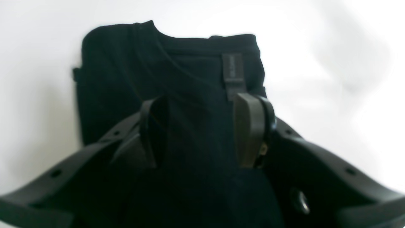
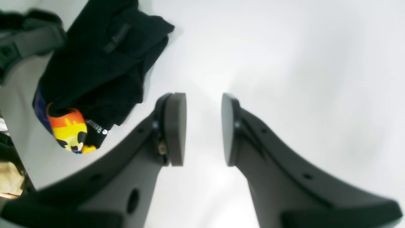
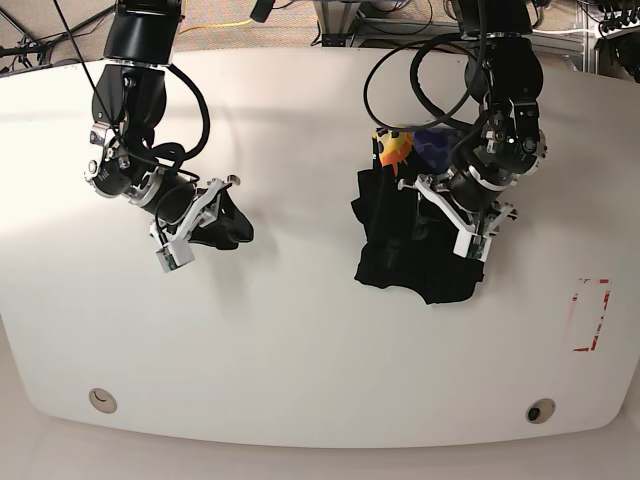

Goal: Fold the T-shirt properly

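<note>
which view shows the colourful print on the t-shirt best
The right wrist view: the print shows large, orange and yellow with white lettering beside it, at the edge of the folded T-shirt. The base view shows it only as a small patch at the shirt's far end. The left wrist view shows only black cloth.

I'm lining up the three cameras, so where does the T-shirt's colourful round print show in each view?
Left wrist: not visible; only black cloth of the T-shirt beyond the open left tool.
Right wrist: lower left, the print at the shirt's edge.
Base: upper centre-right, the print at the shirt's far end.
Shared landmark: the white table.
</note>
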You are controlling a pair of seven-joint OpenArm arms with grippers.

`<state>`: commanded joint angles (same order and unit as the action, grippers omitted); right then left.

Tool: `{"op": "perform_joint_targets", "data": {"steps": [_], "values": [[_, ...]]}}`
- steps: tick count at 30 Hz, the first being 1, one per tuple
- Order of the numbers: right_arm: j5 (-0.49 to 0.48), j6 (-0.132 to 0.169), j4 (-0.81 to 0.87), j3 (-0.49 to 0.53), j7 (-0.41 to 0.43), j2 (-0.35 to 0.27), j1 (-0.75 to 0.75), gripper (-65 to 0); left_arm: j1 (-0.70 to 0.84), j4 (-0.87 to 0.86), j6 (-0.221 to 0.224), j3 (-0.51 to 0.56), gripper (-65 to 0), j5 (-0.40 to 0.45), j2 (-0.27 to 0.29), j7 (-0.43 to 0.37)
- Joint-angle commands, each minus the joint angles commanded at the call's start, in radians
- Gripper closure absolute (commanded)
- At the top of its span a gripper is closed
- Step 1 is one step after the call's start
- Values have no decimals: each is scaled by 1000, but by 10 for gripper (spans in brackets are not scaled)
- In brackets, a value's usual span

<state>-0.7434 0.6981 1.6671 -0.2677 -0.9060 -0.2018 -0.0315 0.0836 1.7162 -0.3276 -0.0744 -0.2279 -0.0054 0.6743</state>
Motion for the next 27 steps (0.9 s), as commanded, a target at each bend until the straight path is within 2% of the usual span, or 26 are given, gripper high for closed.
{"op": "perform_joint_targets", "data": {"steps": [4, 9, 14, 15, 19, 24, 26, 27], "values": [[-3, 0, 0, -28, -28, 2, 20, -179, 0, -117, 20, 60, -308, 0, -46, -60], [-3, 0, 6, -37, -28, 3, 37, -178, -6, -210, 17, 58, -308, -5, -83, -72], [-3, 0, 8, -38, -28, 3, 52, -176, -6, -216, 12, -28, -311, -6, -183, -71], [-3, 0, 8, -38, -28, 2, 52, -176, -3, -221, -2, -61, -311, -6, -209, -69], [-3, 0, 21, -38, -28, 2, 54, -174, -6, -307, -132, -180, -311, -6, -307, -69], [3, 0, 97, -37, -28, 2, 69, -174, -9, -451, -318, -334, -310, -2, -445, -69], [3, 0, 112, -37, -28, 2, 69, -174, -9, -485, -362, -358, -308, -2, -493, -69], [5, 0, 118, -37, -28, 2, 71, -174, -12, -499, -371, -365, -308, -2, -519, -69]]}}
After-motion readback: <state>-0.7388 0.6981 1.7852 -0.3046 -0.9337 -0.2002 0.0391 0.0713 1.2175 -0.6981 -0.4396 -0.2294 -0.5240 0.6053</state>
